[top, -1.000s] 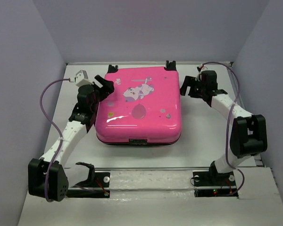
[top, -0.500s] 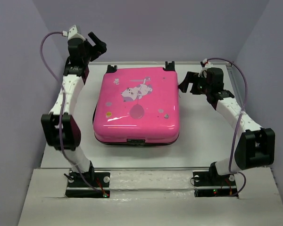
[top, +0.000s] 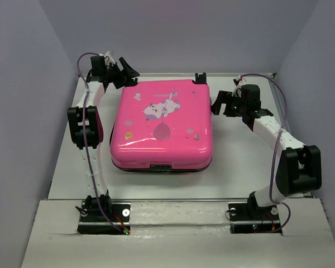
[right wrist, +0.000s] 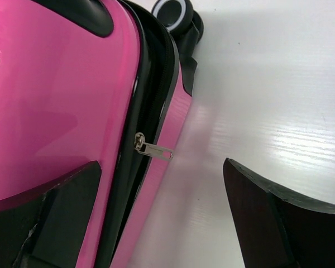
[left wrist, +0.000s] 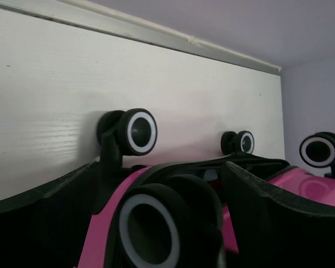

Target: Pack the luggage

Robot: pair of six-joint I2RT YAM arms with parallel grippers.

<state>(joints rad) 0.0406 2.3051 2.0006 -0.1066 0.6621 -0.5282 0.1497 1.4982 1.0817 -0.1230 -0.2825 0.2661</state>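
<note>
The luggage [top: 163, 125], a hot-pink hard-shell suitcase with a cartoon print, lies flat with its lid down in the middle of the table [top: 240, 162], its wheels toward 12 o'clock. On its 3 o'clock side a metal zip pull [right wrist: 152, 149] sticks out from the dark seam between the shells. The seam looks slightly parted there, so the step in hand is probably running the zip.

The right gripper [right wrist: 161, 167] hovers just off that side with its jaws spread wide. They straddle the seam and hold nothing. To do this well, it should centre on the pull and pinch the tab itself, not the shell edge. It should then pull along the seam line, not away from it.

The left gripper [top: 127, 73] sits at the 11 o'clock corner, also wide and empty, just behind a wheel [left wrist: 138, 132]. It could brace that corner so the case does not slide.
</note>
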